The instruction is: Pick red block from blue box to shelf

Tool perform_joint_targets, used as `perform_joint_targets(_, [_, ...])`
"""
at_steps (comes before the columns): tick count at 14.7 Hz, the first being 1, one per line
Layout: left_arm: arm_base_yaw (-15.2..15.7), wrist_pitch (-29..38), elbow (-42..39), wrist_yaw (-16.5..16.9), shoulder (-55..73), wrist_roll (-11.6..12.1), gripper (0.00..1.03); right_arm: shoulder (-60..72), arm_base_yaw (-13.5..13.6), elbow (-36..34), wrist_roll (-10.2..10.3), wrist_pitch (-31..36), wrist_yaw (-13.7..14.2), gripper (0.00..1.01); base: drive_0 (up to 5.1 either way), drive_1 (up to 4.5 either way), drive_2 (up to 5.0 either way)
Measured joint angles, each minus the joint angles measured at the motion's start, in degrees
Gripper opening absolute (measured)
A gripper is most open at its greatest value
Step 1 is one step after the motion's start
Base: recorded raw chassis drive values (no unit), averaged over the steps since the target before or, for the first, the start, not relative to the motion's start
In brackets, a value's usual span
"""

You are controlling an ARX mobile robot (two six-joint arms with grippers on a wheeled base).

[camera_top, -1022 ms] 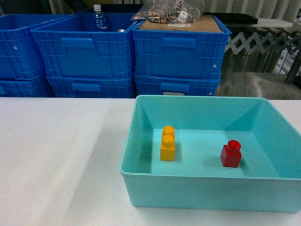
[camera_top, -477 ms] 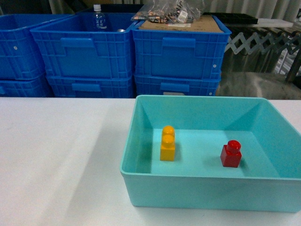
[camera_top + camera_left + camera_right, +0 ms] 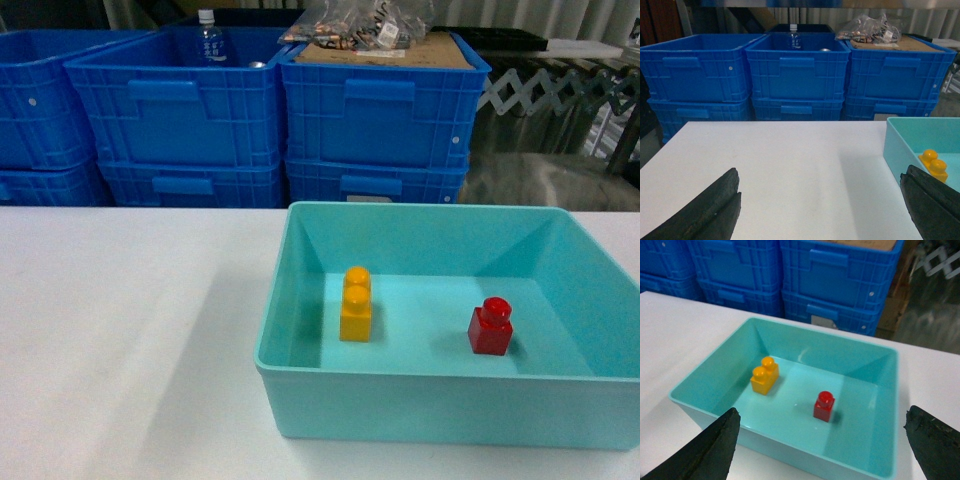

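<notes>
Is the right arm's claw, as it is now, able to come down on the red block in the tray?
Not yet. The right claw is open but still short of the turquoise tray, pointing nearly level, the red block stands alone, apart from the yellow brick and the walls.

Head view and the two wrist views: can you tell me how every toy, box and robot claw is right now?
red block: upright in the blue box, untouched
yellow block: upright, apart from the red one
blue box: on the white table, open top
left gripper: open, empty, over the table
right gripper: open, empty, not yet over the box
water bottle: upright in a dark blue crate
</notes>
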Motion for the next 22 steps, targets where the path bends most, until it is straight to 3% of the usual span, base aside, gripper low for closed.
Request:
perform_joint_targets(2, [0.0, 0.02, 0.0, -0.02, 0.0, 0.0, 0.98, 18.69, 6.45, 8.79, 2.71, 4.2, 3.48, 0.98, 0.0, 0.0, 0.0])
perform_joint_targets(5, [0.0, 0.02, 0.0, -0.04, 0.0, 0.0, 0.98, 41.33, 10.54, 22.82, 4.57, 1.86, 6.23, 0.98, 0.0, 0.0, 0.0])
perform_joint_targets(8, [0.0, 0.02, 0.0, -0.04, 0.0, 0.0, 0.98, 58.62, 10.8, 32.72, 4.72, 1.22, 10.27, 0.98, 0.0, 0.0, 0.0])
perform_joint_targets(11, [0.0, 0.02, 0.0, -0.07, 0.0, 0.0, 0.98, 70.29, 8.83, 40.65, 4.44, -1.27, 13.38, 0.98, 0.0, 0.0, 0.0])
perform_joint_targets(14, [0.0, 0.02, 0.0, -0.04, 0.0, 0.0, 0.98, 75.03, 7.06, 43.47, 4.33, -2.32, 14.1, 0.98, 0.0, 0.0, 0.0])
perform_joint_targets(19, [0.0, 0.02, 0.0, -0.02, 0.0, 0.0, 0.98, 80.26, 6.69, 46.25, 4.96, -2.03, 14.23, 0.98, 0.0, 0.0, 0.0])
perform_joint_targets(20, [0.0, 0.02, 0.0, -0.04, 0.0, 0.0, 0.98, 81.44, 6.69, 46.75, 5.2, -2.03, 14.71, 0.92, 0.0, 0.0, 0.0])
perform_joint_targets(22, [0.0, 0.02, 0.0, -0.04, 0.0, 0.0, 0.98, 83.3, 6.69, 47.52, 5.42, -2.38, 15.45, 0.7, 0.0, 0.0, 0.0])
